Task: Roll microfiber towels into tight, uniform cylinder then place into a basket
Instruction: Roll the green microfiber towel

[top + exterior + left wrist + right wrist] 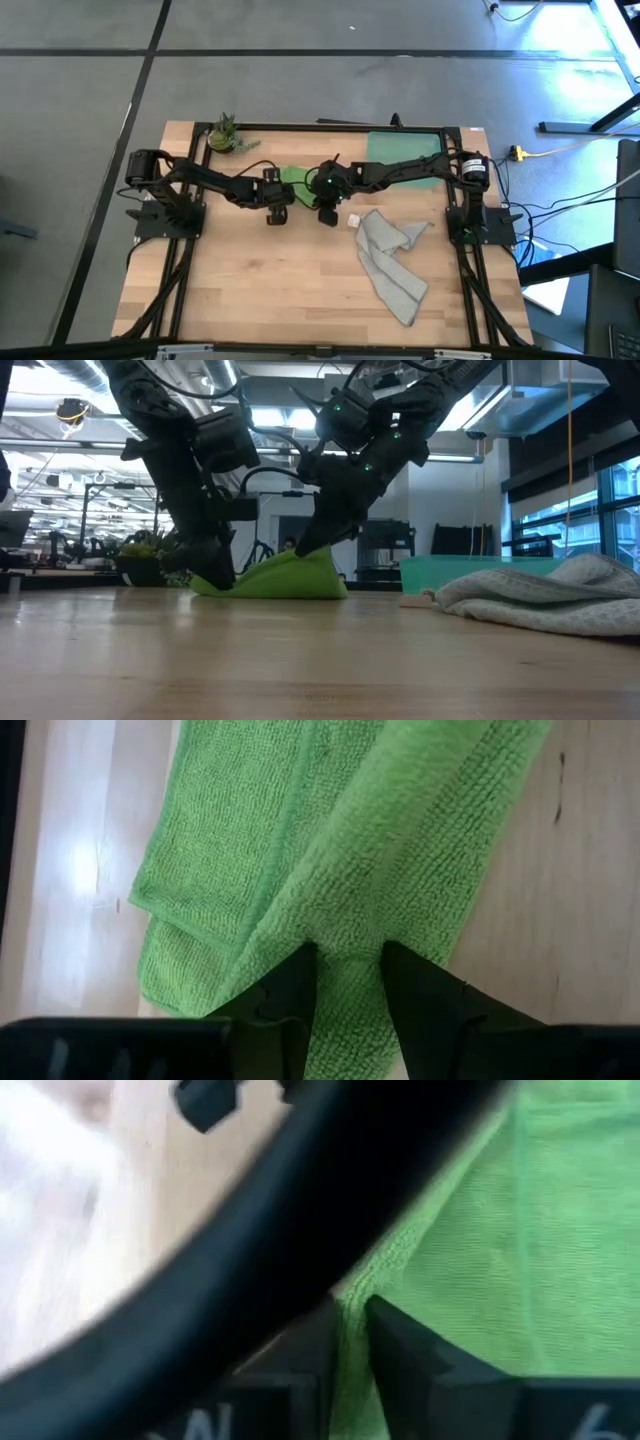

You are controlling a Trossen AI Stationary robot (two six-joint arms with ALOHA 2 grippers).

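Note:
The lime green towel [296, 177] lies bunched on the table's middle, between both grippers; it also shows in the low view [285, 580]. My left gripper [279, 207] is shut on its left part, down at the table. My right gripper [328, 208] is shut on its right part, held a little higher. The light grey towel [392, 258] lies crumpled on the table's right half, its underside on the wood. The teal basket [405, 150] stands at the far right, behind my right arm. My left gripper pinches a raised fold of the green towel [345, 952] between its two fingers, coming from above and pointing down. The cloth around the fold lies on the table [215, 582]. My right gripper pinches the green towel's hemmed edge [352, 1305] between its two fingers, coming steeply from above. That side of the towel [318, 555] is lifted into a peak and slopes down to the table.
A small potted plant [222, 134] stands at the far left corner. A small white tag [353, 221] lies by the grey towel. Bare wood [260, 290] spreads across the near left part of the table.

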